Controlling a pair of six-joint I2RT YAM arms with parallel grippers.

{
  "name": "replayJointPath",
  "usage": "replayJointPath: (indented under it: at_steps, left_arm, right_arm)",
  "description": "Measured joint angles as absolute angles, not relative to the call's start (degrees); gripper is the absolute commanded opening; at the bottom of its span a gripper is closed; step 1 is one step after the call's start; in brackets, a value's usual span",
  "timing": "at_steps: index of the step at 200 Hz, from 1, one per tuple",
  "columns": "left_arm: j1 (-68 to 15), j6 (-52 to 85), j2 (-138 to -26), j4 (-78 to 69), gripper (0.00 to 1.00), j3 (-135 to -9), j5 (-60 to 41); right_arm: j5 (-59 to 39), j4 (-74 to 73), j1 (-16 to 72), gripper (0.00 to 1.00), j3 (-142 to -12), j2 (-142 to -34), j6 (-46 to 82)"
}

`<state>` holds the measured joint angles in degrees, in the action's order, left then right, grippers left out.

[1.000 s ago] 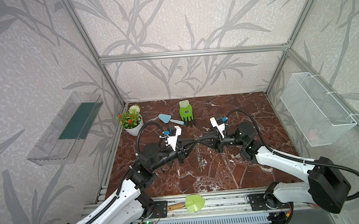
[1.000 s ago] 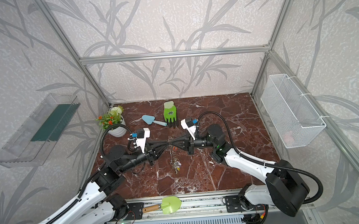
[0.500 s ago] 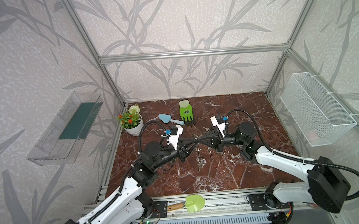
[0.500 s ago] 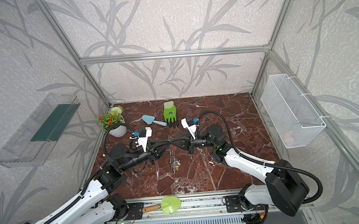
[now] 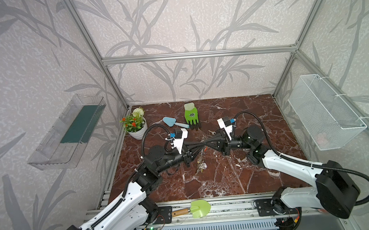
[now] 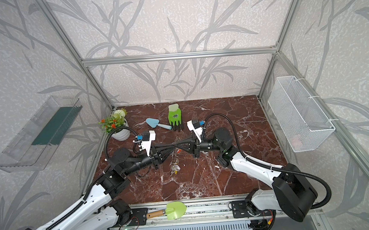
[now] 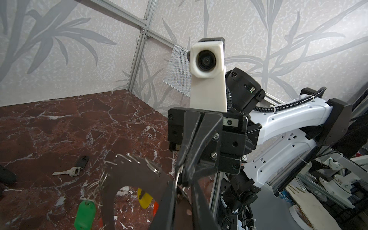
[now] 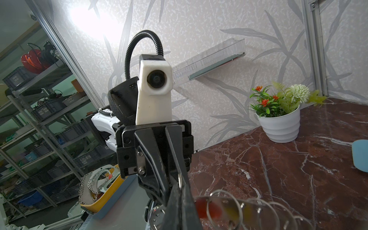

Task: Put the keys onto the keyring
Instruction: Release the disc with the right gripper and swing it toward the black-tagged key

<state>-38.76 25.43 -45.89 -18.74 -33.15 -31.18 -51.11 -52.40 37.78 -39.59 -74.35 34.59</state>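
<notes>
Keyring (image 7: 127,177): aloft, rim clamped in left gripper; right gripper, tip-to-tip, pinches small split ring (image 8: 180,180); keys (image 5: 201,163) dangle beneath.

White veins are running through a red-brown marble tabletop (image 5: 239,178), walled by grey leaf-print wallpaper (image 5: 195,26).
A lime-green glove (image 5: 191,117) is lying at twelve o'clock, a pale blue trowel (image 5: 170,121) at eleven, a white pot (image 5: 137,134) of orange flowers (image 5: 133,124) at ten, a lime-green shovel (image 5: 200,208) at six. The grey keyring (image 7: 127,176) is carrying a green tag (image 7: 85,215), a yellow tag (image 7: 145,201) and a red tag (image 7: 155,208).
</notes>
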Motion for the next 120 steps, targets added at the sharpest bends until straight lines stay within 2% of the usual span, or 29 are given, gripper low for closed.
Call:
replayJointPath:
  at_steps: [65, 120]
  left_arm:
    - [-38.5, 25.7, -46.0, -19.3, 0.00, -33.1, -30.9]
    - [-38.5, 26.6, -46.3, -19.5, 0.00, -33.1, -30.6]
  right_arm:
    - [-51.7, -54.8, 37.2, 0.00, -39.3, -75.1, 36.9]
    - [-51.7, -56.3, 37.1, 0.00, -39.0, -75.7, 38.0]
